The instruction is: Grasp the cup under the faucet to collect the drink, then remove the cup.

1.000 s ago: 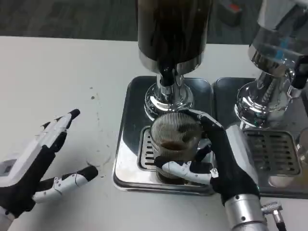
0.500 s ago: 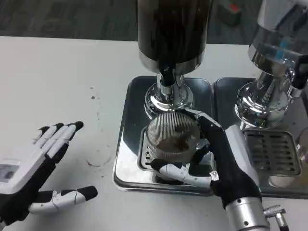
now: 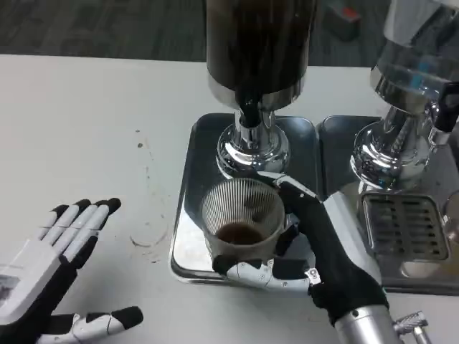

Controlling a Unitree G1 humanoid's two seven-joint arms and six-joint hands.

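Right robot hand (image 3: 315,247) is clamped on the ribbed translucent cup (image 3: 242,222): thumb curls round the near side at the base, the other fingers wrap the right wall and far rim. A little dark brown liquid sits in the bottom of the cup. The cup is upright over the front part of the shiny rectangular metal drip tray (image 3: 188,179), near its front edge, nearer the camera than the black faucet spout (image 3: 248,112) and not straight beneath it (whether its base touches the tray cannot be told, fingers hide it).

Left robot hand (image 3: 54,276) is spread and holds nothing, fingers straight and side by side, thumb out to the side, above the white tabletop (image 3: 86,129), well apart from the tray.

The spout hangs from a tall dark cylindrical drink dispenser (image 3: 258,50) on a polished chrome round foot (image 3: 252,149). A second clear-bodied chrome dispenser (image 3: 409,86) stands to the right over a slotted metal grate (image 3: 405,226). Faint brown ring stain and specks (image 3: 147,233) mark the tabletop left of the tray.
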